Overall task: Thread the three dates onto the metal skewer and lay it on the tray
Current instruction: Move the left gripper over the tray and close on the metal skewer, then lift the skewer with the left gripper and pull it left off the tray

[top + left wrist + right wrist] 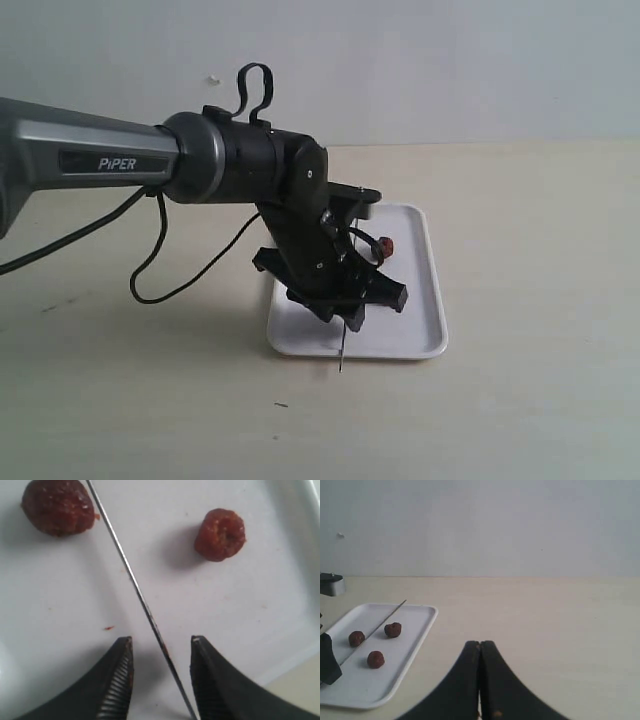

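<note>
The white tray [425, 300] sits flat on the pale counter [540, 250], and the metal skewer [375, 627] lies on it at a slant, one end poking out past the near rim in the exterior view. All three dates [393, 629] rest loose on the tray floor, none of them threaded: one lies on one side of the rod and two on the other, each near it but apart from it. The left tool [161, 640] hangs low over the tray with its jaws part open, one ribbed finger on either side of the skewer and neither gripping it. The right tool [480, 646] is off to the side of the tray above bare counter, clenched with its fingers pressed together and holding nothing.
</note>
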You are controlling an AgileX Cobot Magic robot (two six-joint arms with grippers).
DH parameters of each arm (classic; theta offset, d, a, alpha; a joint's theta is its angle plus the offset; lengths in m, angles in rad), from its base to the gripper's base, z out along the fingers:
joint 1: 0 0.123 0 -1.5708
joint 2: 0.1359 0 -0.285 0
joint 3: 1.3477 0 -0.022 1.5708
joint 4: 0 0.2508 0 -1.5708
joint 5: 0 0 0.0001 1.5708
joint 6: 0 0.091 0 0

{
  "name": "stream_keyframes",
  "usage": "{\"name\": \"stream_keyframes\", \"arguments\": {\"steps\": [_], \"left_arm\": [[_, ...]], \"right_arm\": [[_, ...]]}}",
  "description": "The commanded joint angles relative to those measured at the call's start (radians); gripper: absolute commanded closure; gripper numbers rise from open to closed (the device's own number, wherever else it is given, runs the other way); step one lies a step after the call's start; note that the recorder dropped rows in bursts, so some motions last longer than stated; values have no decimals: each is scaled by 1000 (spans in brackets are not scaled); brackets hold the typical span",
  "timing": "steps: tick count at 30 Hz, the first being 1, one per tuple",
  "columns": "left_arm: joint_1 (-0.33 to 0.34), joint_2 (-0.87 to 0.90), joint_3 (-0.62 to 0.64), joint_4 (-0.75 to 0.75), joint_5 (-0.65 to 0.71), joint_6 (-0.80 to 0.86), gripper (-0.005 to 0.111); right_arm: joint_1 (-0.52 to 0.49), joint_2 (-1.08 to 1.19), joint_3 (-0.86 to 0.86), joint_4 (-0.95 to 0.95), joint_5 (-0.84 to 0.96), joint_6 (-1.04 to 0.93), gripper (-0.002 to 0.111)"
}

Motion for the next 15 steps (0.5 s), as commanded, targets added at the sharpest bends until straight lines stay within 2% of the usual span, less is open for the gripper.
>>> {"name": "stream_keyframes", "arguments": {"steps": [1,9,15], "left_arm": [[-3,5,-3,4,-6,-22,68],[-3,5,-3,4,-5,-113,68],[-3,17,-3,4,2,-119,68]], "right_arm": [[-5,-7,5,-1,-6,-3,108],[-5,-7,5,-1,-6,-3,108],[-5,-7,5,-1,-6,-3,108]]}}
